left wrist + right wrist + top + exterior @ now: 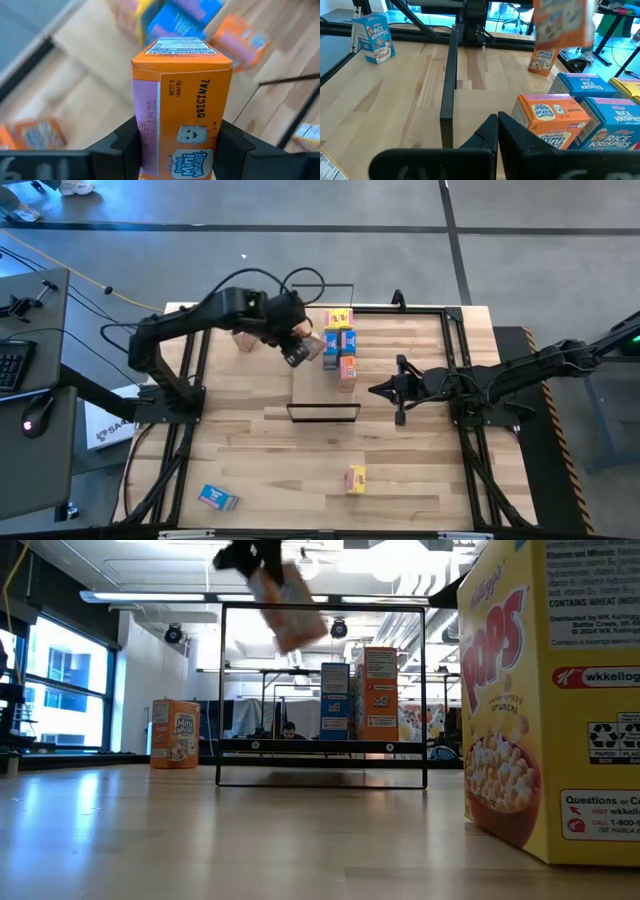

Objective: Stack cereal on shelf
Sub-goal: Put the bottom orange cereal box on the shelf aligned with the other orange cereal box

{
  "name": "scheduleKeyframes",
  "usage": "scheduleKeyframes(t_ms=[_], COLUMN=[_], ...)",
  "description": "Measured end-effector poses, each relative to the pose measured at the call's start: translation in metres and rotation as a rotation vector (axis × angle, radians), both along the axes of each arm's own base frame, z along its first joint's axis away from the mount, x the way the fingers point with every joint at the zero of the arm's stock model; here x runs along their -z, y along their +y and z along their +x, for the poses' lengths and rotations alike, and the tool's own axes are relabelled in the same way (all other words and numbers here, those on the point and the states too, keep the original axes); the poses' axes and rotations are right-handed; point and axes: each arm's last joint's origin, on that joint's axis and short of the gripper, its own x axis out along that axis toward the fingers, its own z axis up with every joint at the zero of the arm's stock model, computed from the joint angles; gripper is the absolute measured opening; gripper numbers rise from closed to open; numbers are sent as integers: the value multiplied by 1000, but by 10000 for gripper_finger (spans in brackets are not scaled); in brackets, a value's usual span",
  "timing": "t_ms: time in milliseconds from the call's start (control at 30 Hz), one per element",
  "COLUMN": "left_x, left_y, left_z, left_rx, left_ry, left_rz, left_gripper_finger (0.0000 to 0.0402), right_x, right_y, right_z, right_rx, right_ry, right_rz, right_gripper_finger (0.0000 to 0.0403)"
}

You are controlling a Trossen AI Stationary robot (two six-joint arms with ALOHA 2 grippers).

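Across the middle of the plank table (pixel 420 470) lies the shelf (pixel 310 385), a light-wood board with black wire loops at its short ends, and everything else is placed from it. Over the shelf's far left part, the left arm reaches in from the table's left side; its left gripper (pixel 300 343) is clamped on an orange Frosted Mini-Wheats box (pixel 181 107), fingers pressed against both broad faces, the box raised above the board and tilted (the low view shows it hanging in the air inside the near wire loop). Just off the shelf's right edge, the right gripper (pixel 381 390) points toward the board with its fingers closed together and nothing between them. On the shelf's far right part stands a row of cereal boxes (pixel 341 344): yellow, blue and orange. Beyond the shelf's left edge, one more orange box (pixel 244 340) stands on the table. Nearer than the shelf's front loop, a yellow Corn Pops box (pixel 356 478) sits apart, and a blue Rice Krispies box (pixel 217 498) lies further left.
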Motion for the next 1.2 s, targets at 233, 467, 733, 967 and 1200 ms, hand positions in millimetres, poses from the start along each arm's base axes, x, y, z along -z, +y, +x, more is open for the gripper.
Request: scheduleKeyframes(t_ms=[233,467,733,967,1200], left_x=[43,64,66,105,113], left_y=[8,5,6,5,5], left_z=[5,13,13,6,9], left_rx=[-10,4,-48,-182,-220], left_ry=[103,83,77,182,145], left_rz=[-143,-190,-208,-268,-309], left_gripper_finger=[167,168,168,168,169], right_x=[2,2,2,2,2], right_y=[1,1,1,1,1], right_z=[-1,-1,-1,-1,-1], right_rx=[-21,-38,-37,-35,-37], right_ry=[24,23,22,21,21], right_rz=[3,17,19,25,26], right_gripper_finger=[0,0,0,0,0])
